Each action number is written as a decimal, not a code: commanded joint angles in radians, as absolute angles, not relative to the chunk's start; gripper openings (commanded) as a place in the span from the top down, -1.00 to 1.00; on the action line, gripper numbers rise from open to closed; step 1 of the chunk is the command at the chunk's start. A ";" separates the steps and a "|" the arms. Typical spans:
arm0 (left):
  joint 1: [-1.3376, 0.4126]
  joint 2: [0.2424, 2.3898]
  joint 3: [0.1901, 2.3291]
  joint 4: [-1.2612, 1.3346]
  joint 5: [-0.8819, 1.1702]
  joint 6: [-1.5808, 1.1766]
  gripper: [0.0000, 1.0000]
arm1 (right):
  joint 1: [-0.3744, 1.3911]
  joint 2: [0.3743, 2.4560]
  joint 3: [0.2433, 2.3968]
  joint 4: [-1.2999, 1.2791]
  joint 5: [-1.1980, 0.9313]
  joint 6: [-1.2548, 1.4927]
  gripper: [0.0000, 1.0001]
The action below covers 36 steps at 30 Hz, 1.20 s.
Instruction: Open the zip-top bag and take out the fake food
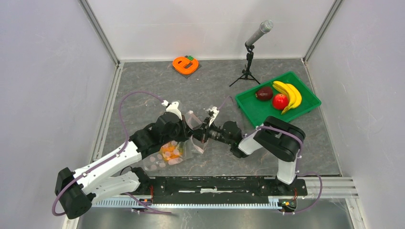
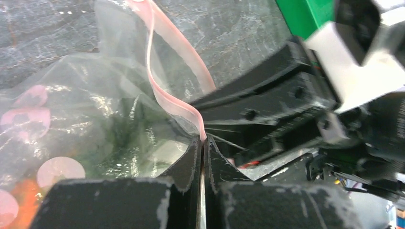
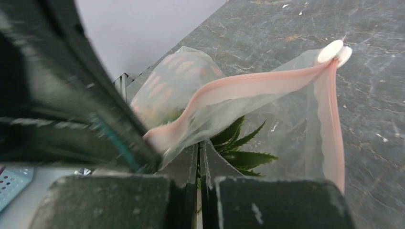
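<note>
Grey marbled table [image 1: 210, 86] carries the bag [image 1: 155, 162] left of centre, near side. Left gripper [image 2: 203, 143] is pinched on its pink strip [image 3: 248, 86]; right gripper [image 3: 199, 149] is closed, apparently on the pineapple's leaves inside the bag's mouth. Bag looks thin, floppy, slippery: the stiffer strip should hold best. Pineapple [image 1: 169, 151] lies inside.

The zip-top bag [image 1: 173, 151] is thin clear plastic, glossy and full of wrinkles, and its pink zip strip [image 3: 248, 88] looks smooth and more matt. The fingers [image 2: 188, 167] of the left gripper [image 2: 203, 145] are black, matt and grainy, with edges worn pale. The table [image 1: 157, 90] has a grey, stone-like matt surface. The green tray [image 1: 253, 112] and the fake food [image 1: 280, 101] in it are smooth, shiny plastic.
</note>
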State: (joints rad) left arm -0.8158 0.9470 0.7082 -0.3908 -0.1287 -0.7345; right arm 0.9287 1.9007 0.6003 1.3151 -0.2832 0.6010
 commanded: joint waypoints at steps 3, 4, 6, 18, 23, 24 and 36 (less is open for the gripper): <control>-0.815 0.931 0.735 -0.443 -0.248 -0.715 0.95 | 0.925 1.736 0.473 1.357 -0.209 0.553 1.00; -0.815 0.930 0.735 -0.443 -0.256 -0.718 0.95 | 0.925 1.716 0.450 1.353 -0.195 0.543 1.00; -0.813 0.928 0.735 -0.445 -0.270 -0.719 0.95 | 0.925 1.682 0.416 1.337 -0.165 0.532 1.00; -0.802 0.899 0.727 -0.470 -0.286 -0.697 0.95 | 0.917 1.505 0.382 1.181 -0.094 0.458 1.00; -0.802 0.905 0.700 -0.428 -0.228 -0.693 0.95 | 0.918 1.395 0.434 1.032 -0.046 0.387 1.00; -0.802 0.906 0.698 -0.415 -0.212 -0.688 0.95 | 0.918 1.384 0.455 0.992 -0.038 0.374 1.00; -0.802 0.894 0.674 -0.395 -0.176 -0.662 0.95 | 0.913 1.287 0.581 0.757 0.021 0.276 1.00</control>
